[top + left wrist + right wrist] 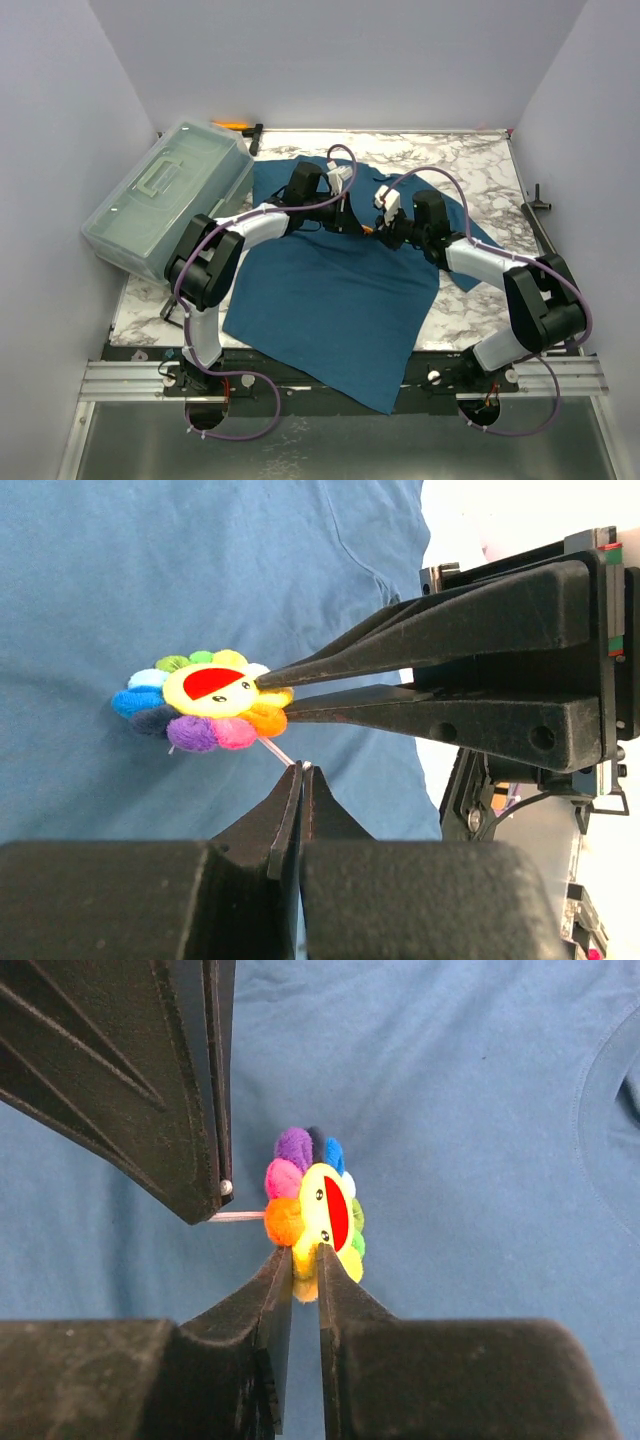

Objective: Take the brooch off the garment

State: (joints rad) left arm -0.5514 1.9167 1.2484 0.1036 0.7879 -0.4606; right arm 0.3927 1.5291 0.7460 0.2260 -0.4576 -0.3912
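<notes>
The brooch [205, 700], a plush flower with a yellow smiling face and multicoloured petals, is held in the air above the teal-blue garment [330, 300] near its chest. My right gripper [305, 1252] is closing on the flower's lower edge. Its fingers [400, 650] reach in from the right in the left wrist view. My left gripper [300, 768] is shut on a thin pale pin that sticks out from behind the brooch. Its fingers [200, 1110] show at the upper left of the right wrist view. In the top view both grippers meet over the brooch [368, 232].
A clear lidded plastic box [165, 200] stands at the left of the marble table [480, 165]. An orange-handled tool [235, 125] lies behind it at the back. A small black clamp [537, 200] sits on the right edge. The shirt covers the table's middle.
</notes>
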